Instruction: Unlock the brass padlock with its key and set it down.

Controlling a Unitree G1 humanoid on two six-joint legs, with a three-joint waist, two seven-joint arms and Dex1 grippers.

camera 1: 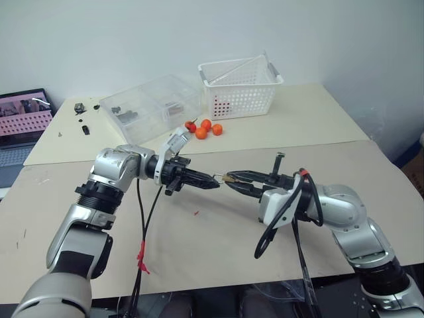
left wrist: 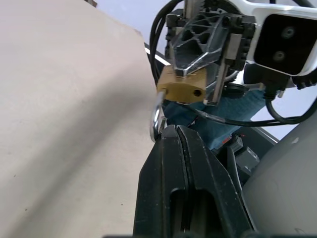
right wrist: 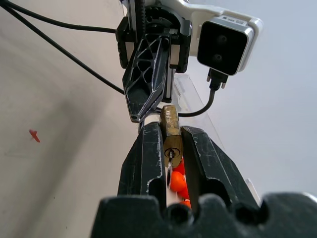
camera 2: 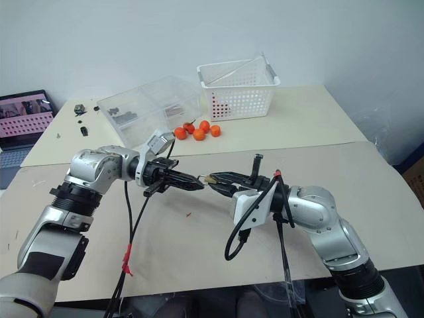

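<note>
Right claw (camera 1: 233,177) pinches brass padlock (right wrist: 171,130) (left claw (camera 1: 213,182) touches shackle (left wrist: 155,117))

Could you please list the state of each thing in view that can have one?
brass padlock: off the table, clamped between the right claw's fingers, key in its keyhole.
left claw: shut, its tips against the padlock's shackle.
right claw: shut on the padlock body.
white basket: upright on the far table.
clear plastic box: open, small dark parts inside.
laptop: screen on.
</note>
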